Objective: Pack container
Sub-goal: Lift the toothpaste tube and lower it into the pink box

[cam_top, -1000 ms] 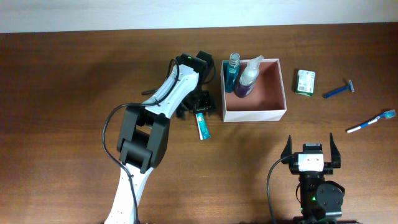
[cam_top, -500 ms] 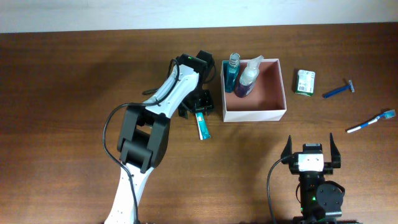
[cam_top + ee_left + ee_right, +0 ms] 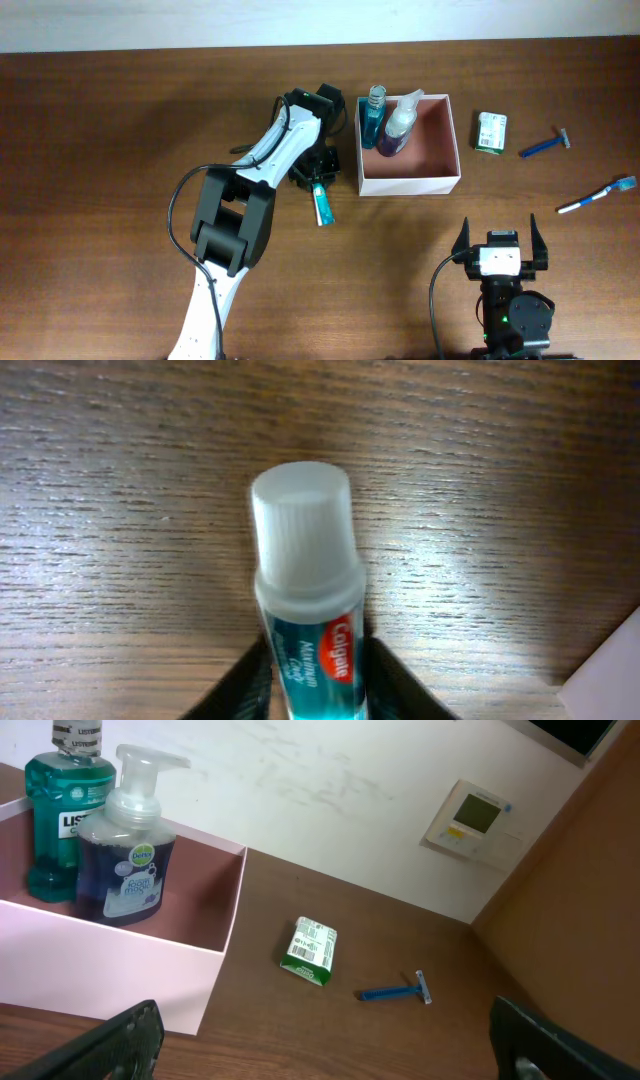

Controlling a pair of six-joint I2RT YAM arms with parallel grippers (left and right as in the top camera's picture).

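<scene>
Nearest, the right claw (image 3: 499, 232) idles, jaws spread. Midway, the left claw (image 3: 315, 682) pinches the toothpaste tube (image 3: 305, 590) low at the counter (image 3: 500, 480) (the grasp step, I judge). The next move calls for carrying it right, over the wall of the container (image 3: 410, 186) just beyond.

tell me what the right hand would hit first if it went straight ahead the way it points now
Most likely the green-and-white carton, dead ahead of the right hand, with only table between. Its height is unclear, so it might pass over.
</scene>
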